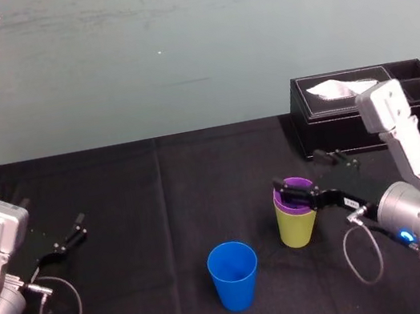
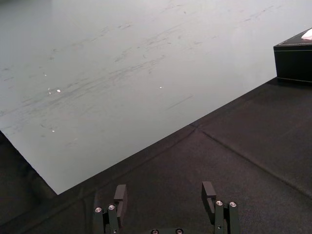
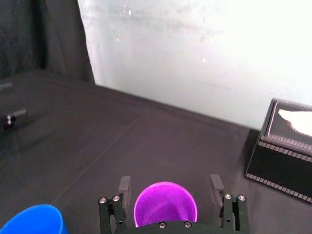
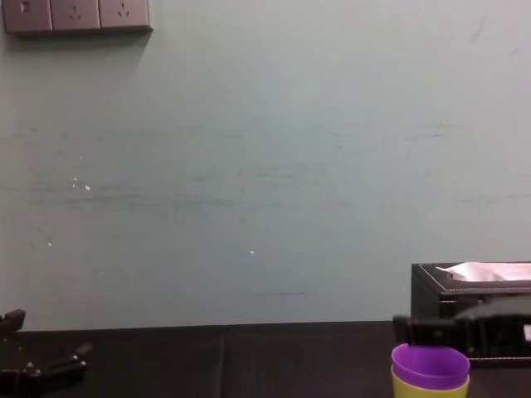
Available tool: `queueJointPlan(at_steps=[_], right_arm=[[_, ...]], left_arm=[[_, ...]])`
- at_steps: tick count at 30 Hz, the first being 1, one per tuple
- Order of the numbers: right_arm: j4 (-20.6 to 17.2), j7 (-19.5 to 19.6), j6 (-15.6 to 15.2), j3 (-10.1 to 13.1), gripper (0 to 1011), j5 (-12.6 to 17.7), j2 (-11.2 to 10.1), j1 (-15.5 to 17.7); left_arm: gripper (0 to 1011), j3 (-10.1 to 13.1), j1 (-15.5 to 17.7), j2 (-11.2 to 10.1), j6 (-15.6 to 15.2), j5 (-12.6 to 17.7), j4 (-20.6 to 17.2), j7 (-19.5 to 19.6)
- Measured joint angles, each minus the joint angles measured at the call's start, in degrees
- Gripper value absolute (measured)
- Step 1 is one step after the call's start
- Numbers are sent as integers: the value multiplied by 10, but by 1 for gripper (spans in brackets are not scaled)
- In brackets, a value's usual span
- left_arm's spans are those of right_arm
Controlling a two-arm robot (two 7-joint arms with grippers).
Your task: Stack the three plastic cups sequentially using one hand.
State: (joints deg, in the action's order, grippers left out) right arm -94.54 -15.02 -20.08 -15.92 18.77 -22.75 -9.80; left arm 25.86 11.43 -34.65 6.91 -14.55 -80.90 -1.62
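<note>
Purple cup sat nested in lime-green cup on desk. Right claw straddled its rim, released. Blue cup stood near, apart. Left claw parked far left, released.

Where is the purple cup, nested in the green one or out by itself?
Nested: the purple cup sits upright inside the lime-green cup, just its rim above; the right gripper straddles it, jaws open.

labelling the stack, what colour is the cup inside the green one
A purple cup, nested in the lime-green cup; clearest in the right wrist view.
</note>
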Motion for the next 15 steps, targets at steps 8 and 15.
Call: queueJointPlan(at_steps=[8, 15], right_arm=[[-48, -6, 6, 16, 1003, 7, -10, 24], [-119, -28, -11, 24, 1003, 21, -56, 79]], left_arm=[[1000, 0, 0, 0, 0, 0, 0, 0], [1000, 0, 0, 0, 0, 0, 0, 0]])
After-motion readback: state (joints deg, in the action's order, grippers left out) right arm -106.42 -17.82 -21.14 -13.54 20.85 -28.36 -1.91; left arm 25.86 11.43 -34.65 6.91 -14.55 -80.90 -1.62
